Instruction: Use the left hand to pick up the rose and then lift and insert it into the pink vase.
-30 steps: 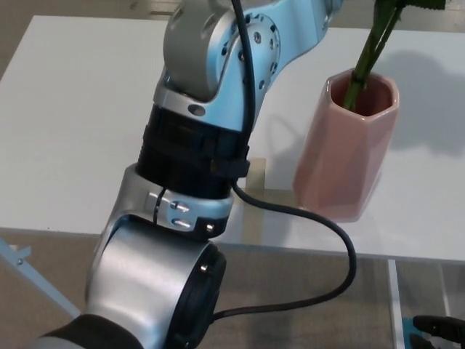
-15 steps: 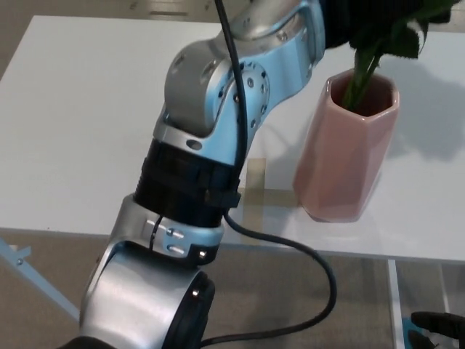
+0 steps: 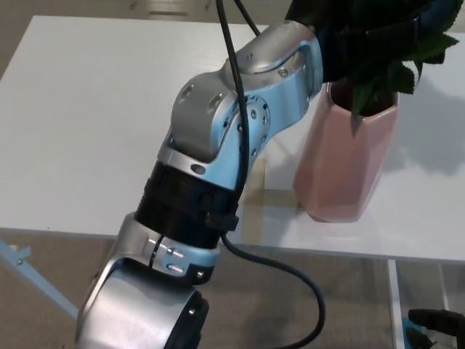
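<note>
I see the rose with its green leaves sitting at the mouth of the pink vase, stem down inside it. The vase stands upright on the white desk near its front edge. My left robot hand is right above the vase among the leaves, but I cannot tell whether its fingers are clamped or apart.

Rose bloom beyond top edge

You're seeing bright, even light; the white table nearly glares, soft shadow falls right of the pink vase, focus sharp.
</note>
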Controlling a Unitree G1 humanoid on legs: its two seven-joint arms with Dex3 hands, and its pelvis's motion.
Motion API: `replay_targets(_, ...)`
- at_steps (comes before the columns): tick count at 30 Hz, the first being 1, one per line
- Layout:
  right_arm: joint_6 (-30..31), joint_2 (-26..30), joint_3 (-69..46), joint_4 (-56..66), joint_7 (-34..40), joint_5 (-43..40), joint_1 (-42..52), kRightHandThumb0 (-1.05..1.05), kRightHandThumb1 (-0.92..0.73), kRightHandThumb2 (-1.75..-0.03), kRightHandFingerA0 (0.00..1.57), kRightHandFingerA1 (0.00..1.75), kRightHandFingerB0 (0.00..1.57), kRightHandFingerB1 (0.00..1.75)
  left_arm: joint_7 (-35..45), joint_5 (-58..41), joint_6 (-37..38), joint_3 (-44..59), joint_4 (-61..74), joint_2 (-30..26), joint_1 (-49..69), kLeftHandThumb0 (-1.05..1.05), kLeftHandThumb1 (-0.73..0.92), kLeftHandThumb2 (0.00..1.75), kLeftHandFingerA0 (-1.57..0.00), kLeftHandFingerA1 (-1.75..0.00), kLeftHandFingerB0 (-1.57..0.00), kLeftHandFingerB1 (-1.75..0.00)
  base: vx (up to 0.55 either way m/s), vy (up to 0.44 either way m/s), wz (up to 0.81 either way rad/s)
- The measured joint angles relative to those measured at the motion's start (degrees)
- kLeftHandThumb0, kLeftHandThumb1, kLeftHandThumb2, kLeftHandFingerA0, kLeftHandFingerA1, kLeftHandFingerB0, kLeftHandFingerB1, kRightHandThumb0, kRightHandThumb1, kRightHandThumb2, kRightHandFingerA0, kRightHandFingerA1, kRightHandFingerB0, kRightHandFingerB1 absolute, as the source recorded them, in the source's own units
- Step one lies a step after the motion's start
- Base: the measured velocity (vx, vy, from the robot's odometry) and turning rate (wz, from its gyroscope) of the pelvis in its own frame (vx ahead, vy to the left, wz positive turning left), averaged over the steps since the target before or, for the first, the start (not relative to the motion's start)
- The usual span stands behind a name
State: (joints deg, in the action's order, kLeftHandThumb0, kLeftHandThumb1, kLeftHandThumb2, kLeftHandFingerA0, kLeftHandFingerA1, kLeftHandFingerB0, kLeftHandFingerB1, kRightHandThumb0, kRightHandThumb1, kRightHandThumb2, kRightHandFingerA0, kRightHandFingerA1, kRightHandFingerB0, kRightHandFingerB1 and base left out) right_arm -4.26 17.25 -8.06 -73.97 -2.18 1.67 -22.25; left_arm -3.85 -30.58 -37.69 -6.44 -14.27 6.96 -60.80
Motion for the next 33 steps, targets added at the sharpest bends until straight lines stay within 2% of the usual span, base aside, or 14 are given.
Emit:
replay_targets(1, 0.0, 0.0, 0.0, 0.0, 0.0, 0.0, 0.0, -0.31, -0.66, -0.59, 0.63, 0.48, 0.55, 0.44, 0.1, 0.0, 0.0, -0.2, 0.0, 0.0, 0.2, -0.18, 0.86, 0.67, -0.93, -1.31, -0.9, -0.63, 0.0, 0.0, 0.0)
replay_targets(2, 0.0, 0.0, 0.0, 0.0, -0.1, 0.0, 0.0, -0.32, -0.66, -0.59, 0.63, 0.48, 0.55, 0.44, 0.3, 0.0, 0.1, -0.4, 0.0, -0.1, 0.4, -0.26, 0.78, 0.64, -1.03, -0.67, -0.7, -0.44, 0.0, 0.0, 0.0)
replay_targets(4, 0.0, 0.0, 0.0, 0.0, -0.1, 0.0, 0.0, -0.32, -0.66, -0.59, 0.63, 0.48, 0.55, 0.44, 0.8, 0.0, 0.0, -1.0, 0.4, -0.1, 0.8, -0.26, 0.78, 0.64, -1.03, -0.67, -0.7, -0.44, 0.0, 0.0, 0.0)
replay_targets(5, 0.1, 0.0, 0.0, 0.0, -0.1, 0.0, -0.1, -0.32, -0.66, -0.59, 0.62, 0.48, 0.55, 0.44, 1.3, 0.0, -0.3, -1.6, 0.9, -0.2, 1.0, -0.41, 0.63, 0.59, -0.55, -0.41, -0.41, -0.34, 0.0, 0.0, 0.0)
replay_targets(9, 0.3, 0.0, 0.3, 0.0, -0.1, 0.1, -0.4, -0.32, -0.66, -0.59, 0.62, 0.48, 0.55, 0.44, 3.4, -0.3, -2.2, -2.6, 2.7, -0.6, 1.9, -0.41, 0.63, 0.59, -0.55, -0.41, -0.41, -0.34, 0.0, 0.0, 0.0)
replay_targets(10, 0.3, 0.0, 0.4, 0.0, -0.1, 0.1, -0.5, -0.32, -0.66, -0.59, 0.63, 0.48, 0.56, 0.44, 3.8, -0.4, -2.6, -2.6, 2.9, -0.6, 2.1, -0.68, 0.44, 0.79, -0.04, -0.25, -0.13, -0.36, 0.0, 0.0, 0.0)
replay_targets(13, 0.3, 0.0, 0.6, 0.0, -0.1, 0.1, -0.5, -0.32, -0.66, -0.59, 0.63, 0.48, 0.56, 0.44, 6.1, -0.4, -4.2, -3.4, 4.2, -1.9, 2.6, -0.68, 0.44, 0.79, -0.04, -0.25, -0.13, -0.36, 0.0, 0.0, 0.0)
replay_targets(14, 0.3, 0.0, 0.6, 0.0, -0.1, 0.1, -0.5, -0.33, -0.66, -0.58, 0.65, 0.49, 0.58, 0.44, 7.1, -0.4, -4.8, -3.6, 4.6, -2.4, 2.7, -0.7, 0.4, 0.82, -0.01, -0.16, -0.06, -0.25, 0.0, 0.0, 0.0)
replay_targets(15, 0.3, 0.0, 0.7, 0.0, -0.1, 0.1, -0.6, -0.32, -0.66, -0.58, 0.64, 0.49, 0.57, 0.44, 8.2, -0.4, -5.5, -3.7, 5.3, -3.8, 2.9, -0.78, 0.46, 0.84, 0.0, 0.0, -0.04, -0.12, 0.0, 0.0, 0.0)
replay_targets(21, 0.4, 0.0, 0.7, 0.0, -0.2, 0.1, -0.6, -0.33, -0.66, -0.58, 0.64, 0.48, 0.56, 0.44, 13.9, -0.4, -7.4, -3.9, 8.2, -11.4, 3.4, -0.79, 0.45, 0.84, 0.0, 0.0, 0.0, -0.06, 0.0, 0.0, 0.0)
replay_targets(33, 0.5, 0.0, 1.0, -0.1, -1.0, 0.1, -0.3, -0.35, -0.67, -0.58, 0.64, 0.48, 0.56, 0.44, 25.0, -0.2, -8.6, -2.2, 9.9, -24.8, 4.7, -0.79, 0.45, 0.84, 0.0, 0.0, 0.0, -0.06, 0.0, 0.0, 0.0)
